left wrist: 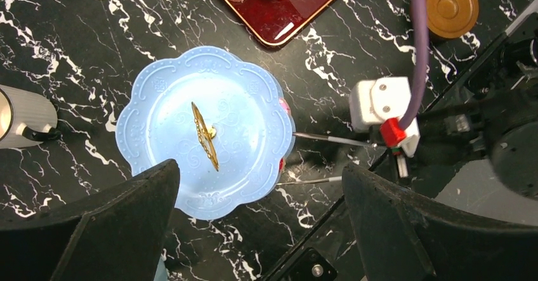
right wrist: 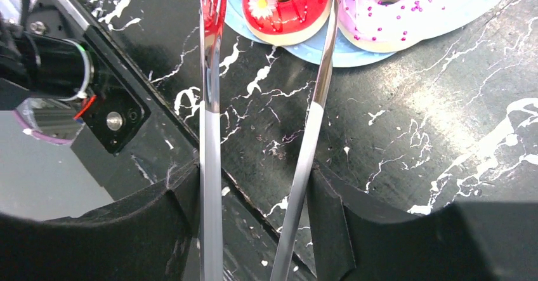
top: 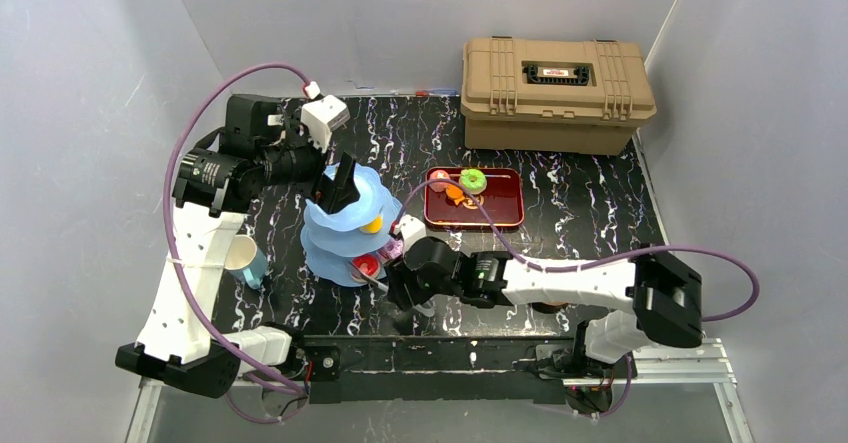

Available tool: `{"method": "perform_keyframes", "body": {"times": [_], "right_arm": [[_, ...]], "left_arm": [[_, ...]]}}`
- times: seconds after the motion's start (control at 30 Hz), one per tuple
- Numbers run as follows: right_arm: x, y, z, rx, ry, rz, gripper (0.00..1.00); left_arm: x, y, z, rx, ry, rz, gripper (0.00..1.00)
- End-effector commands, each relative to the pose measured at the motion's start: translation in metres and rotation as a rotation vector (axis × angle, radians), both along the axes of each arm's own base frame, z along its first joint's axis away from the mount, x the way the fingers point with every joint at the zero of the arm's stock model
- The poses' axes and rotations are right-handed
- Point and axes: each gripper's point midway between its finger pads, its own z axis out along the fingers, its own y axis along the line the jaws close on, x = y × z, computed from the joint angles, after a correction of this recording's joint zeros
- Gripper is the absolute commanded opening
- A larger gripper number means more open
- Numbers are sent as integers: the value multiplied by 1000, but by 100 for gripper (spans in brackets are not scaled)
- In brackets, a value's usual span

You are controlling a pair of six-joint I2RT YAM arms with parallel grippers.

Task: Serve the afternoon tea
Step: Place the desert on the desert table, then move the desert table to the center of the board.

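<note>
Presently gripping tongs (right wrist: 209,135) in right tool (right wrist: 254,192), tips astride red donut (right wrist: 304,11) on stand (left wrist: 165,116), probably seating it; left tool (left wrist: 260,230) wide above.

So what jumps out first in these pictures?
A light blue three-tier scalloped stand sits central, the left arm's open fingers above its top. At its bottom tier, the right arm's fingers hold metal tongs whose tips stand either side of a red toy donut with a daisy.
</note>
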Motion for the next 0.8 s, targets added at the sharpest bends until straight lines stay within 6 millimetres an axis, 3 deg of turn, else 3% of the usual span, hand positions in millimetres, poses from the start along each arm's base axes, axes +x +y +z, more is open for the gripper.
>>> {"method": "perform_keyframes", "body": {"times": [0.0, 0.17, 0.3, 0.53, 0.77], "right_arm": [[-4, -1, 33, 89, -5, -2, 63], [-13, -21, 39, 84, 22, 5, 62], [-20, -33, 47, 95, 44, 7, 60], [-27, -54, 41, 74, 75, -11, 59], [-26, -63, 40, 73, 77, -35, 58]], "left_arm": [[-17, 3, 3, 11, 6, -47, 98], [-15, 3, -8, 11, 33, -34, 98], [6, 3, -19, 17, 6, 14, 97], [38, 5, -11, 37, -94, 54, 92], [41, 7, -18, 65, -101, 45, 90]]}}
